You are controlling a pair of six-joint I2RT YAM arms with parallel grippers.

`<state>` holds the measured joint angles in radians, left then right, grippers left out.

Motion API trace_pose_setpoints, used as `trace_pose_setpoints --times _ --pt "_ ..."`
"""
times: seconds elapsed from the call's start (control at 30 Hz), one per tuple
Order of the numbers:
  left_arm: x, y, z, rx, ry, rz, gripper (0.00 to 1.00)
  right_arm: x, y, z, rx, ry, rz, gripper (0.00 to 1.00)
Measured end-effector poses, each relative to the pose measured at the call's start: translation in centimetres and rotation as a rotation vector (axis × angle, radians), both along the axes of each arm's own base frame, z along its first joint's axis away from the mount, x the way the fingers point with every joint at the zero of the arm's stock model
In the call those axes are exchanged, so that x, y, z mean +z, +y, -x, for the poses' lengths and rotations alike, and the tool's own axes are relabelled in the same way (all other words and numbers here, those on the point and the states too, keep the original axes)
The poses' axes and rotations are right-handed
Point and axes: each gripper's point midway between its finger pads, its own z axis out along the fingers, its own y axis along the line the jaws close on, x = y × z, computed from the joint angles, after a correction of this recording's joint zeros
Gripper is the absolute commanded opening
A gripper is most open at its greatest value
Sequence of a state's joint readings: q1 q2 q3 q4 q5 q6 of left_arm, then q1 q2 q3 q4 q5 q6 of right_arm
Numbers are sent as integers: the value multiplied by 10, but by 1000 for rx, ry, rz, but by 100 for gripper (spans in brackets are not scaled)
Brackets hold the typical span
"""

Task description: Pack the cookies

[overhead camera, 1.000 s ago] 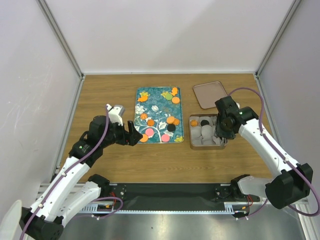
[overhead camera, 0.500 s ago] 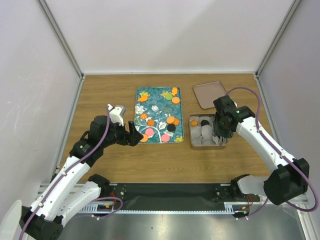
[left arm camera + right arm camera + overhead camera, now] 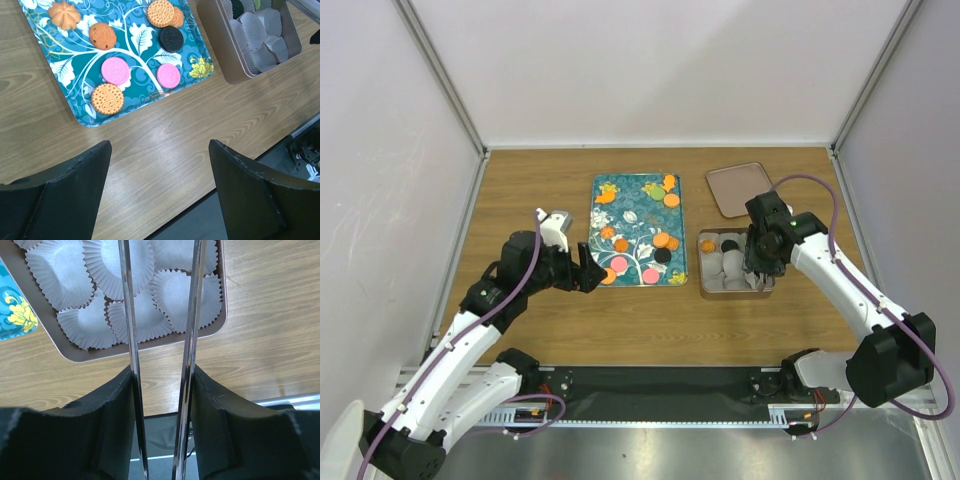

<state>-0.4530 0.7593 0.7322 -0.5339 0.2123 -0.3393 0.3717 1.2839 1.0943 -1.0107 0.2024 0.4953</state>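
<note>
My left pincer (image 3: 157, 195) hangs wide open with nothing in it, over the bare wooden table (image 3: 165, 130) just beside the near corner of the teal flower-print tray (image 3: 140, 92). Most of the small round cookies (image 3: 115, 70) (orange, pink, black) sit on that tray, and a few lie in the far row of the square metal tin (image 3: 218, 45). My right pincer (image 3: 161, 290) is over the tin's white fluted paper cups (image 3: 55, 270). Its thin metal blades stand apart, but the tips are cut off, so I can't tell if it's gripping anything.
</note>
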Motion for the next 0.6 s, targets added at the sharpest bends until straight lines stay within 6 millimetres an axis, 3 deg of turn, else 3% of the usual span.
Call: trace_pose_setpoints --times 0.33,0.47,0.6 --pt "-4 -2 0 -8 14 -7 85 11 8 5 27 -36 -33 47" --pt "-7 -2 0 -7 23 -14 86 34 34 12 125 -88 -61 47" --pt "-6 2 -3 18 13 -26 87 57 73 16 258 -141 -96 47"
